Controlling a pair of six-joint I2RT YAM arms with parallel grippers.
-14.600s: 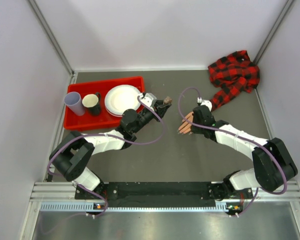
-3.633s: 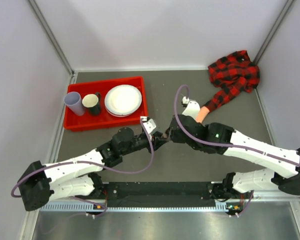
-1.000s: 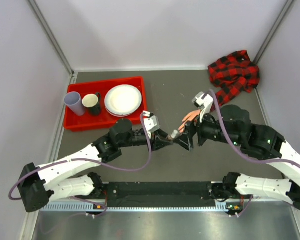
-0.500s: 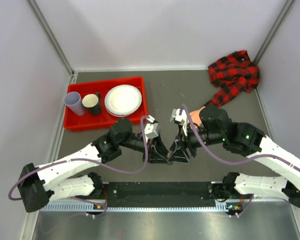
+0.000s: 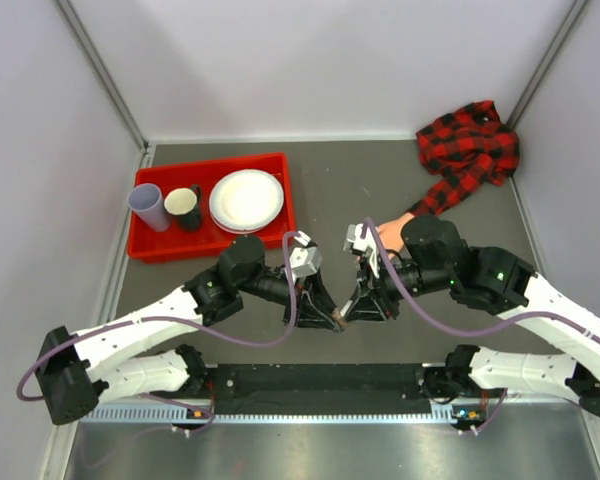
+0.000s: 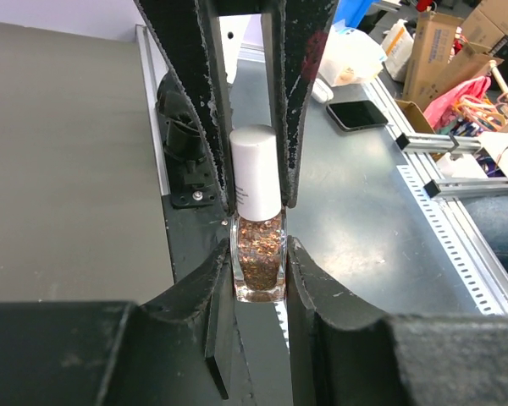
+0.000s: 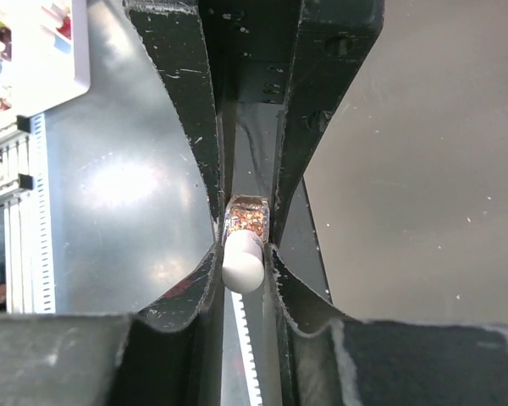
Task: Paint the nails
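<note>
A small clear polish bottle (image 6: 259, 254) filled with copper glitter is held between both grippers. My left gripper (image 6: 259, 258) is shut on its glass body. My right gripper (image 7: 242, 258) is shut on its white cap (image 7: 242, 262). In the top view the grippers meet tip to tip, left gripper (image 5: 325, 316) and right gripper (image 5: 358, 306), near the front of the table, with the bottle (image 5: 340, 320) between them. The peach mannequin hand (image 5: 397, 222) with its red-and-black plaid sleeve (image 5: 467, 150) lies at the back right. My right arm covers its fingers, so the nails are hidden.
A red tray (image 5: 276, 162) at the back left holds a white plate (image 5: 246, 200), a lilac cup (image 5: 147, 206) and a dark cup (image 5: 183, 206). The black mounting rail (image 5: 320, 385) runs along the near edge just below the grippers.
Over the last second both grippers moved toward the near edge. My right gripper has closed on the cap of the bottle held by my left. Little has moved in the last half second.
</note>
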